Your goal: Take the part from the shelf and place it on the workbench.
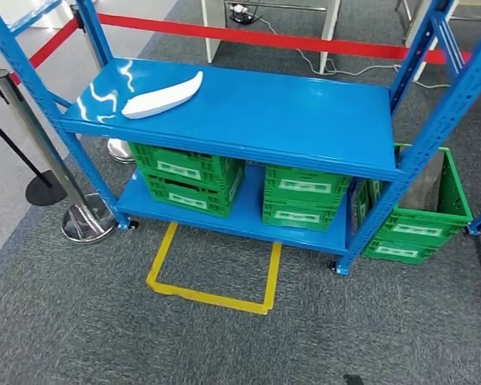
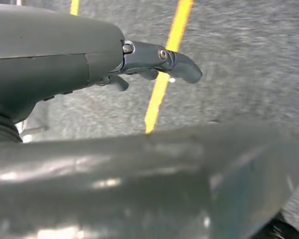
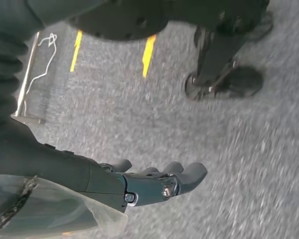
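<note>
A long white curved part (image 1: pixel 161 98) lies on the top board of the blue shelf (image 1: pixel 274 112), toward its left end. My left hand (image 2: pixel 151 62) hangs over grey carpet and a yellow floor line, its fingers stretched out and holding nothing. Over the carpet too, my right hand (image 3: pixel 159 181) has its fingers extended with nothing in them. Both hands are far from the part.
Green crates (image 1: pixel 189 176) (image 1: pixel 305 196) sit on the lower board, and another green crate (image 1: pixel 417 216) stands on the floor at the right. A yellow floor outline (image 1: pixel 216 277) lies before the shelf. Chrome barrier posts (image 1: pixel 83 216) and a red belt (image 1: pixel 274 36) stand at left and behind.
</note>
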`<state>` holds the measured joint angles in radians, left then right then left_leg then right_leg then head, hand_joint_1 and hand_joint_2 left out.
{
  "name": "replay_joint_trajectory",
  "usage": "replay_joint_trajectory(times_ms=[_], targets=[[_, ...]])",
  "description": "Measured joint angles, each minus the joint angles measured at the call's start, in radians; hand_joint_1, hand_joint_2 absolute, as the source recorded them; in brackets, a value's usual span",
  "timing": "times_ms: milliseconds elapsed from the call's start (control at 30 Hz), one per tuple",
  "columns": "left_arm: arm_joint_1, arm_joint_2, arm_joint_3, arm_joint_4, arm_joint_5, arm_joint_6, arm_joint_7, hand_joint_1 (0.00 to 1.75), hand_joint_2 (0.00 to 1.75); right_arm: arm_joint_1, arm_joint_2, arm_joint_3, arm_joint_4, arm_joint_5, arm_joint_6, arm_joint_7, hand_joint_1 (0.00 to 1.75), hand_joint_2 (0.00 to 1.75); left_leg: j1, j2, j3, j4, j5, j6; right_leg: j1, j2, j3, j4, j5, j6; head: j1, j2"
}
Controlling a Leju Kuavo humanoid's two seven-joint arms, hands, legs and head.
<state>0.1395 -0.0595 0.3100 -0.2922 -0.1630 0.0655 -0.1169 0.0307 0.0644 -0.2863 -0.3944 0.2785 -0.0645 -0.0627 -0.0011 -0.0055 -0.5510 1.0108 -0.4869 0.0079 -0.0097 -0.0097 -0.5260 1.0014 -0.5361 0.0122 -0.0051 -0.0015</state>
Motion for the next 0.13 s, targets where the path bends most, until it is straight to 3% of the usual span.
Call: replay_joint_trajectory(times_ms=[33,100,133], targets=[[0.006,0.003,-0.021,0.000,0.012,-0.004,0.008,0.00,0.00,0.003,-0.004,0.018,-0.004,-0.020,0.005,0.004,0.00,0.00,0.001,0.000,0.002,-0.004,0.002,0.004,-0.001,0.000,0.001,0.001,-0.003,0.005,0.000,0.000],[0.007,0.009,-0.059,-0.009,0.034,-0.013,0.022,0.00,0.00,0.019,-0.012,0.052,-0.006,-0.058,0.013,0.013,0.00,0.87,0.006,0.001,0.005,-0.013,0.006,0.014,-0.001,0.004,-0.013,0.040,-0.033,0.015,0.002,0.000],[0.006,0.010,-0.069,-0.012,0.039,-0.015,0.026,0.00,0.00,0.025,-0.014,0.061,-0.006,-0.067,0.015,0.015,0.00,1.16,0.007,0.002,0.006,-0.016,0.007,0.017,-0.002,0.006,-0.018,0.055,-0.044,0.016,0.002,0.000]])
